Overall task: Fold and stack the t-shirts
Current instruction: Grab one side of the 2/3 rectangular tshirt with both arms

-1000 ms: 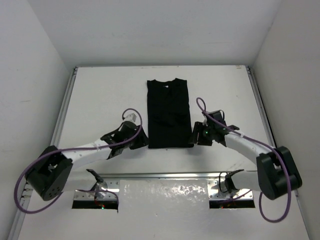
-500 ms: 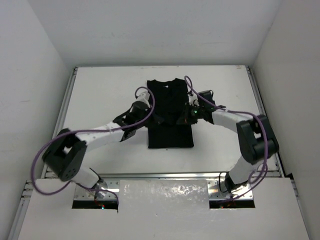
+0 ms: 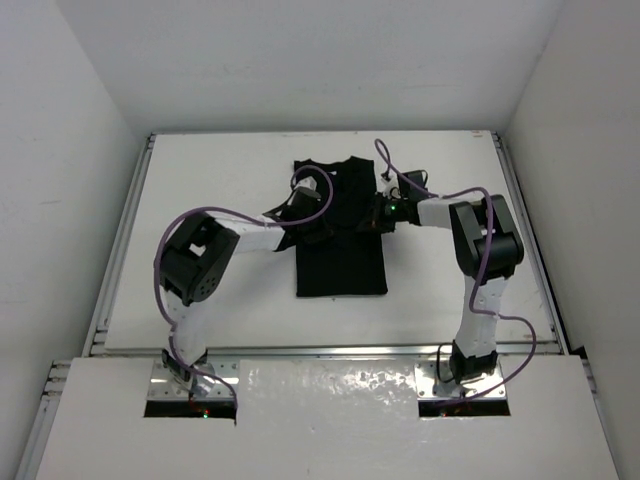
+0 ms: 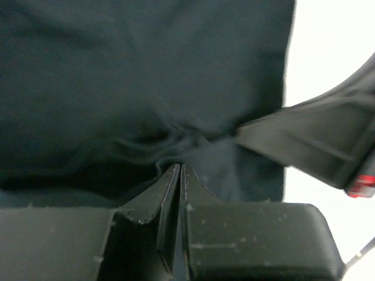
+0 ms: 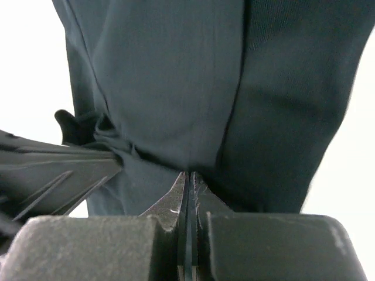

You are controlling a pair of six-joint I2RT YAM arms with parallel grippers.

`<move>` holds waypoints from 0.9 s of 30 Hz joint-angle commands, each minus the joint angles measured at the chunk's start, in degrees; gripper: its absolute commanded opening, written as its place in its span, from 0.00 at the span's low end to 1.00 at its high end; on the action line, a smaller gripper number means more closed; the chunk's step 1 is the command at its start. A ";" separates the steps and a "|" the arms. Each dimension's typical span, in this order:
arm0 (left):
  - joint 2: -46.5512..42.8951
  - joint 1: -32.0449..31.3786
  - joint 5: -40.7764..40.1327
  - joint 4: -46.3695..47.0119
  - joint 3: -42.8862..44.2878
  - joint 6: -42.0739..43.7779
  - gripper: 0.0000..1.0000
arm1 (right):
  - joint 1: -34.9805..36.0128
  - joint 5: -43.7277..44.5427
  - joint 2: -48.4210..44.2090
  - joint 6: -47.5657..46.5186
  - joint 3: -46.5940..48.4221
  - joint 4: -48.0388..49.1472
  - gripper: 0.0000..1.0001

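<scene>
One black t-shirt (image 3: 340, 265) lies on the white table (image 3: 220, 180), folded into a long narrow strip running away from me. My left gripper (image 3: 318, 222) is at its left side about halfway up, and my right gripper (image 3: 372, 215) faces it on the right side. In the left wrist view the left gripper (image 4: 180, 167) is shut, with the t-shirt (image 4: 146, 76) puckered at its tips. The right gripper (image 5: 190, 174) is shut too, its tips pinching the t-shirt (image 5: 176, 76). The grippers are close together, and each wrist view shows the other gripper.
White walls enclose the table on three sides. Metal rails (image 3: 125, 230) run along its left, right and near edges. Purple cables (image 3: 410, 175) loop above both arms. The right arm's elbow (image 3: 485, 240) stands tall to the right of the shirt.
Both grippers have moved from the shirt's near corners up to its mid sides and inward, closing as they went. The shirt's near hem has stayed where it was.
</scene>
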 commanded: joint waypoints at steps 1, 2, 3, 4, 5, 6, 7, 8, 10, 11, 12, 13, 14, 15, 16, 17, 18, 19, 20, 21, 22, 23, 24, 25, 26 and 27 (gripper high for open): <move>2.94 1.72 -1.93 -1.30 2.15 1.18 0.05 | -0.25 -1.08 2.26 -3.59 6.76 0.03 0.00; 3.65 2.33 -1.40 -0.86 2.15 1.45 0.05 | -0.25 -1.26 3.06 -3.95 7.83 -0.59 0.00; 4.44 2.51 -0.96 -0.42 2.24 1.71 0.06 | -0.25 -1.44 3.76 -4.65 8.44 -1.29 0.00; 5.92 2.60 -0.69 0.37 2.76 2.15 0.06 | -0.34 -1.96 4.81 -5.00 9.41 -1.12 0.00; 6.55 2.78 -0.69 0.81 2.94 2.76 0.06 | -0.26 -2.31 5.26 -5.36 10.03 -1.29 0.00; 7.25 2.86 -0.69 0.90 3.12 3.03 0.07 | -0.25 -2.32 5.70 -5.71 10.64 -2.16 0.00; 8.13 3.13 -0.69 1.25 3.47 3.38 0.07 | -0.25 -3.27 5.97 -5.80 11.26 -2.26 0.00; 8.40 3.22 -0.69 1.51 3.38 3.38 0.07 | -0.25 -3.63 5.62 -5.54 11.18 -2.26 0.00; 7.88 3.39 -0.69 1.78 2.94 3.38 0.07 | -0.25 -4.94 4.13 -4.75 9.69 -1.39 0.00; 7.26 3.48 -0.69 1.61 2.77 3.30 0.08 | -0.25 -5.13 2.03 -4.13 9.33 -1.03 0.00; 5.08 3.48 -0.69 1.86 2.16 3.30 0.08 | -0.25 -4.87 0.62 -4.13 8.89 -1.03 0.00; 3.75 3.48 -0.69 2.04 1.02 3.21 0.09 | -0.17 -4.78 -2.53 -3.78 7.41 -0.25 0.00; 2.44 3.48 -0.69 2.04 0.66 3.21 0.11 | -0.17 -4.69 -4.21 -3.60 6.61 -0.15 0.00; -0.45 3.48 -0.69 1.52 0.48 3.29 0.16 | -0.17 -4.69 -5.88 -3.69 5.04 0.20 0.01; -1.96 3.48 -0.69 1.43 -0.13 3.56 0.22 | -0.08 -4.34 -7.55 -3.69 4.33 0.37 0.03; -3.45 3.48 -0.69 1.25 -0.31 3.73 0.31 | 0.01 -3.56 -10.96 -3.78 3.45 0.29 0.08; -6.51 3.48 -0.69 0.90 -0.48 4.08 0.38 | 0.01 -2.94 -12.65 -3.78 1.70 0.29 0.13; -8.11 3.48 -0.69 0.81 -0.75 4.43 0.53 | 0.01 -1.37 -15.88 -4.04 0.99 -0.23 0.23; -10.82 3.57 -0.95 0.46 -0.75 4.70 0.59 | 0.01 0.04 -17.31 -4.21 0.28 -0.85 0.38; -12.15 3.48 -1.82 0.20 -0.75 5.22 0.65 | 0.01 1.19 -18.63 -4.56 -0.68 -1.99 0.44; -13.39 3.48 -2.18 0.11 -0.92 5.66 0.70 | 0.10 3.90 -19.86 -5.44 -1.04 -5.22 0.51; -15.66 3.48 -3.40 -1.11 -1.01 6.02 0.70 | 0.18 5.84 -22.13 -5.36 -2.09 -6.90 0.66; -16.73 3.57 -4.55 -2.69 -1.10 5.93 0.70 | 0.45 7.25 -23.20 -5.18 -2.70 -9.27 0.71; -18.04 3.48 -6.12 -4.53 -1.27 5.32 0.71 | 0.80 8.48 -24.26 -4.75 -3.76 -13.47 0.75; -20.75 3.39 -9.45 -10.64 -2.84 2.36 0.70 | 1.41 12.15 -26.96 -4.31 -6.72 -15.34 0.82; -22.17 3.39 -10.96 -13.40 -4.34 0.24 0.69 | 2.98 14.53 -28.73 -3.87 -9.02 -16.75 0.83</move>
